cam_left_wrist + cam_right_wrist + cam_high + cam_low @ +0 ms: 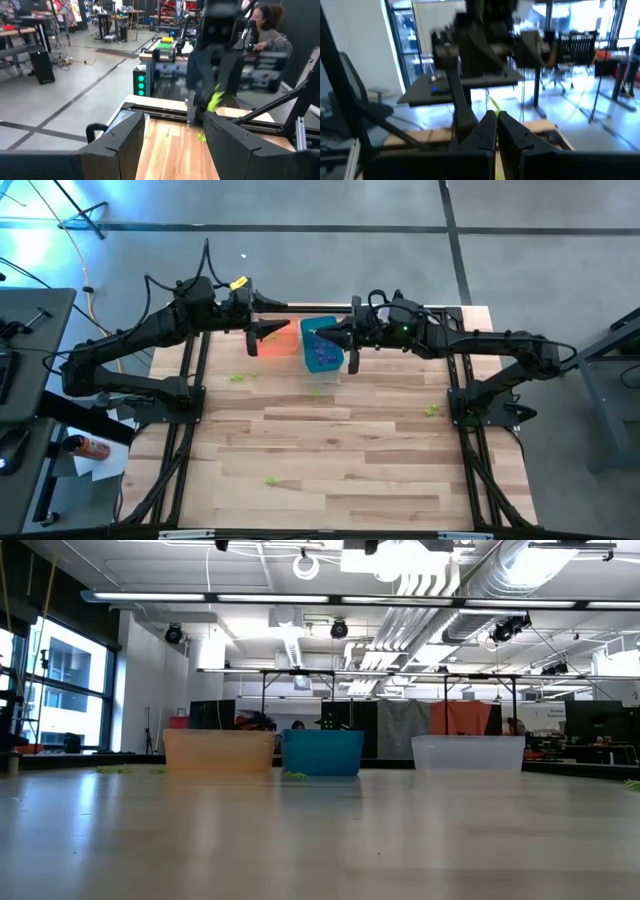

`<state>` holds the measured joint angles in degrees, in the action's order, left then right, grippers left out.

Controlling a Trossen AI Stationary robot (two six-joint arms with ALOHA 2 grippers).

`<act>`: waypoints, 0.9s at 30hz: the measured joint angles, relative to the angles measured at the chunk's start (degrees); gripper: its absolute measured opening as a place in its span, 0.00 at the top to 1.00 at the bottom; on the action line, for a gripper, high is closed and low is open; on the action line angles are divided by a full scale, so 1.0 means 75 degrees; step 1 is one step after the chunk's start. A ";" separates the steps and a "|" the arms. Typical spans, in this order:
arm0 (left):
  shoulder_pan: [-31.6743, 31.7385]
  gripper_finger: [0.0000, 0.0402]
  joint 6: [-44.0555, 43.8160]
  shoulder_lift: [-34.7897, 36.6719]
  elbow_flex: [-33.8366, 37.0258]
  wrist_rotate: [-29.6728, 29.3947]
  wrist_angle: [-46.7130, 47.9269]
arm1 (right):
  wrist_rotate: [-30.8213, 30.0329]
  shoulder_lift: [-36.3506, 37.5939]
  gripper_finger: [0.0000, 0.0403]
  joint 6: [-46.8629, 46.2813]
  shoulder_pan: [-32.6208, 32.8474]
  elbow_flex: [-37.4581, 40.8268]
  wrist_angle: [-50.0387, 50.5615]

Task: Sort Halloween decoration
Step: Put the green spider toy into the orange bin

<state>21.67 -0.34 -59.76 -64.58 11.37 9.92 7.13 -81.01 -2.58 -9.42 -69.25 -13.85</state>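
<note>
Right gripper pinched shut on a yellow-green trinket, above the teal bin. Left gripper spread, empty, over the orange bin. Green trinkets lie scattered around the teal bin; sorting looks well unfinished.

Orange bin, teal bin; clear bin, seemingly empty, apart.
</note>
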 joint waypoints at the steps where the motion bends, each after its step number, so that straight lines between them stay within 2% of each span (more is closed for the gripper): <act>1: -0.0003 0.53 -0.0003 -0.0068 0.0000 0.0021 -0.0001 | -0.0005 0.0000 1.00 -0.0002 0.0031 0.0000 -0.0127; 9: -0.0217 0.53 0.0475 -0.0721 0.0003 0.0032 -0.0429 | -0.0017 0.0000 1.00 0.0023 0.0402 0.0000 -0.1130; 13: -0.0440 0.53 0.0926 -0.1034 0.0006 0.0043 -0.0822 | -0.0215 0.0000 1.00 0.0369 0.0480 0.0000 -0.1053; 19: -0.0659 0.53 0.0883 -0.1196 0.0006 0.0060 -0.1724 | -0.0503 0.0000 1.00 0.0727 0.0398 0.0000 -0.1010; 25: -0.0708 0.53 0.0706 -0.1182 0.0006 0.1009 -0.1655 | -0.0490 0.0000 1.00 0.0806 0.0237 0.0000 -0.1010; 27: -0.0708 0.53 0.0663 -0.1182 0.0006 0.1012 -0.1712 | -0.0363 0.0000 1.00 0.0792 0.0208 0.0000 -0.1007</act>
<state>16.36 4.63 -68.62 -64.53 18.95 -2.91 4.41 -81.01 3.36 -7.87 -69.25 -21.41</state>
